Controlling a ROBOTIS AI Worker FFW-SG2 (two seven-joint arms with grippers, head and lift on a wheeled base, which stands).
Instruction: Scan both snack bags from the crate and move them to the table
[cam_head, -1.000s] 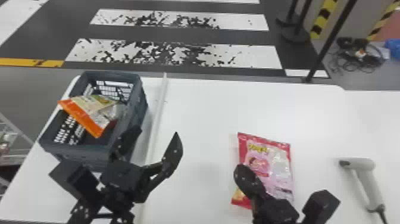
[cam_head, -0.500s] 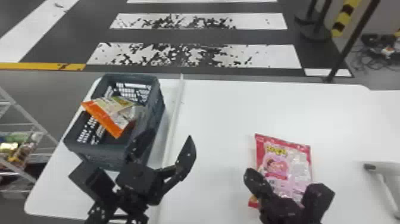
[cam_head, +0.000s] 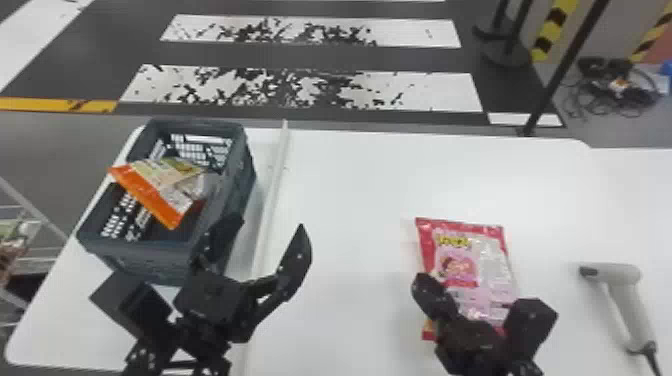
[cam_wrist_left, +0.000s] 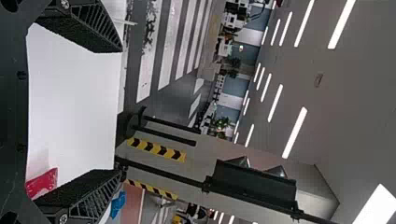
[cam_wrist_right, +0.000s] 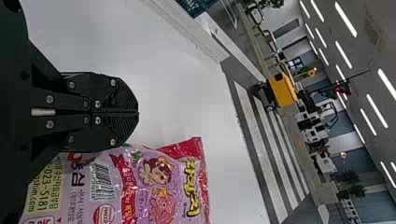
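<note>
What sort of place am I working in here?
Probably an indoor test hall or demo space: crosswalk stripes on the floor, black-and-yellow striped posts, and strip lights on the ceiling.

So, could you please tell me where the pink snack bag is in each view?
Head view: pink snack bag, right of centre, lower half.
Left wrist view: red corner, probably the bag's, beside one jaw.
Right wrist view: the bag, large, beside the shut jaws.
Shared landmark: white table.

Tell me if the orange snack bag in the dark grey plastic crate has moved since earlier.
No, the orange snack bag sits unmoved, judged against the crate's rim.
</note>
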